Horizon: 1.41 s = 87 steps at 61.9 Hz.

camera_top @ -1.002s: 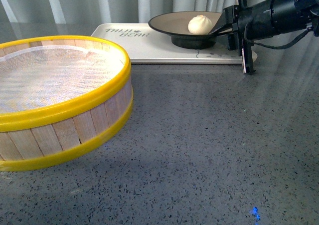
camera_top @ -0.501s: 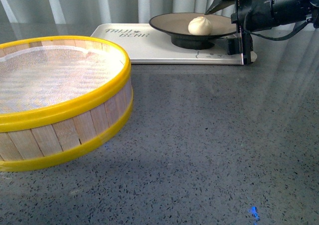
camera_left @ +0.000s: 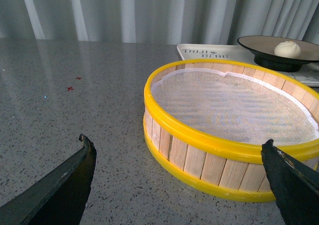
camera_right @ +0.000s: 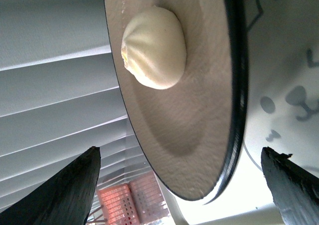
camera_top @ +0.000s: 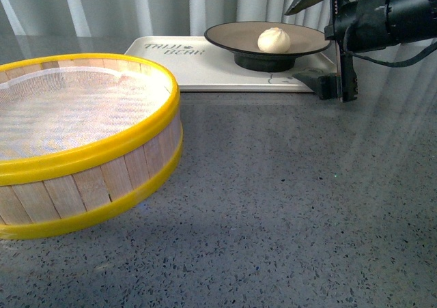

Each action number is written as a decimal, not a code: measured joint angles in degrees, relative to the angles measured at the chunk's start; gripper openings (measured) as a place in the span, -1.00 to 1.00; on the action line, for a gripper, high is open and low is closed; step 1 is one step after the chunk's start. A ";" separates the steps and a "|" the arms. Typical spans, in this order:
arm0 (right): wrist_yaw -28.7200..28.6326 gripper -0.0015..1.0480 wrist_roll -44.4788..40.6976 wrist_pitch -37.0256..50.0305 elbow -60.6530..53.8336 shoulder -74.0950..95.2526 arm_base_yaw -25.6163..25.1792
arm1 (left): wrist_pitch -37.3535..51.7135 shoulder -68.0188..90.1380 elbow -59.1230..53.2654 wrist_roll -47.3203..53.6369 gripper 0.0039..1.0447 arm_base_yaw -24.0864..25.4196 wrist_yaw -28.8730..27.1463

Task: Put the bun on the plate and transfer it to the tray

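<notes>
The bun [camera_top: 274, 39] sat upright, pleats up, on the plate [camera_top: 232, 33], which rested level on the tray [camera_top: 205, 69] at the far side of the table [camera_top: 287, 205]. The right gripper [camera_top: 326, 38] stood open just right of the plate, clear of the rim. The left gripper [camera_left: 182, 177] was open near the steamer basket [camera_left: 224, 135].

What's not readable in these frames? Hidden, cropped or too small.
- Tray: the bear drawing, front view, mostly behind the plate and right tool.
- Left tool: absent from front view; left wrist view crops its fingers.
- Bun: the top dot is too small in front view.
- Steamer basket: near left side cropped, front view.
</notes>
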 joint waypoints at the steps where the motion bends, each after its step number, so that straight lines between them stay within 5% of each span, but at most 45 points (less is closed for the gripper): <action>1: 0.00 0.83 0.02 0.26 -0.59 -0.48 0.00 | 0.00 0.00 0.00 0.02 0.88 0.00 0.00; 13: 2.27 0.83 -2.34 4.09 -12.02 -12.09 -1.38 | 0.00 0.00 0.00 0.00 0.88 0.00 0.00; 25: 10.51 0.83 -14.62 2.84 -24.87 -27.71 -6.95 | 0.00 0.00 0.00 0.00 0.88 0.00 0.00; 39: 29.31 0.83 -48.22 7.58 -46.73 -54.73 -11.43 | 0.00 0.00 0.00 0.00 0.88 0.00 0.02; 55: 30.42 0.83 -88.76 22.80 -65.13 -69.22 -13.94 | 0.00 -0.07 0.00 0.00 0.88 0.00 0.02; 59: 21.51 0.63 -88.78 18.32 -65.92 -70.97 -15.45 | 0.00 -0.04 0.00 0.00 0.88 0.00 0.02; 64: 16.96 0.36 -86.27 16.70 -68.00 -73.55 -15.17 | 0.00 -0.04 0.00 0.00 0.88 0.00 -0.04; 83: 22.71 -0.93 -84.30 13.86 -75.52 -83.93 -8.81 | 0.00 -0.04 0.00 0.00 0.88 0.00 -0.04; 87: 22.88 -0.97 -84.24 12.57 -76.65 -86.29 -8.81 | 0.00 -0.04 0.00 0.00 0.88 0.00 0.00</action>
